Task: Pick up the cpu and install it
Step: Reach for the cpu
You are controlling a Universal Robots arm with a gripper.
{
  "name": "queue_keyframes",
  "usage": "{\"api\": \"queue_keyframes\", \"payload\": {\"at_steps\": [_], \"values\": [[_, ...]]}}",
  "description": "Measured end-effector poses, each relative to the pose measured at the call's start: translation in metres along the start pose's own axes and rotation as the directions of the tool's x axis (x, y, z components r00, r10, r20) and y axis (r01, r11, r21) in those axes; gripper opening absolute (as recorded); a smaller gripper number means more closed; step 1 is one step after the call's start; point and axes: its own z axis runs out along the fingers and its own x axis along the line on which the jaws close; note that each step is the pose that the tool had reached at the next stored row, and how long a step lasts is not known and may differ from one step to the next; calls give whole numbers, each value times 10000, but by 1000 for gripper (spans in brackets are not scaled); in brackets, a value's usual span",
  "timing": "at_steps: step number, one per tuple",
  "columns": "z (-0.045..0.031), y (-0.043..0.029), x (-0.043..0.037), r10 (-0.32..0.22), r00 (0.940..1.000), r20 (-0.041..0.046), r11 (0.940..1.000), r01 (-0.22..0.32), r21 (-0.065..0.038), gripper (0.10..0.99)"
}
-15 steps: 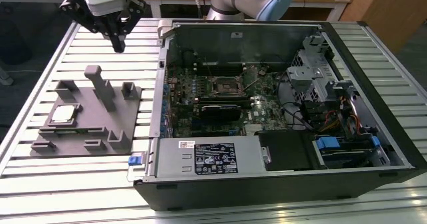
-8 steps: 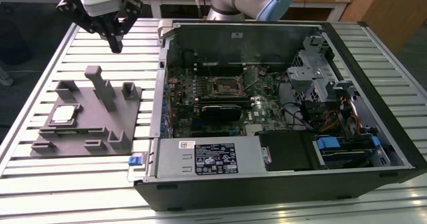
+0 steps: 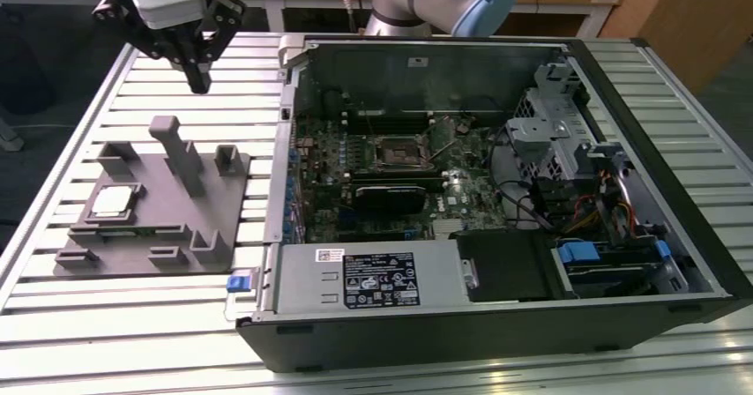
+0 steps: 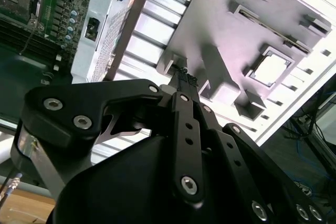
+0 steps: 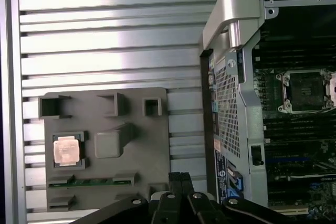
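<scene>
Exterior view: the gripper [image 3: 197, 83] hangs above the slatted table [image 3: 141, 113], its 2 fingers pressed together and holding nothing. The cpu [image 3: 112, 201] lies flat in a recess of the grey fixture [image 3: 141, 254], well apart from the gripper, below it and toward the exterior view's left. Judged risks: a descent with the fingers together would strike the chip's top, and the fixture's tall post [image 3: 176, 152], near the recess, could foul a finger.

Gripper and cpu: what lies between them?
In the exterior view, from the gripper: bare table slats, then an upright post of the grey fixture holding the cpu.
</scene>
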Motion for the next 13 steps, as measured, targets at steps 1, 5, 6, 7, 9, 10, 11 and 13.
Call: {"api": "queue_keyframes", "payload": {"at_steps": [1, 5, 6, 7, 9, 10, 11, 13], "values": [[0, -1, 8, 0, 10000, 0, 10000, 0, 0, 106], [0, -2, 30, -1, 10000, -1, 10000, 1, 1, 106], [1, -3, 35, -1, 10000, -1, 10000, 1, 0, 106], [1, -3, 39, -1, 10000, -1, 10000, 1, 0, 106], [1, -4, 50, 0, 10000, -1, 10000, 0, 0, 106], [1, -4, 54, 0, 10000, -1, 10000, 0, 0, 106], [1, -5, 59, 0, 10000, -1, 10000, 0, 0, 106], [2, -5, 69, -1, 10000, -1, 10000, 1, 0, 106]]}}
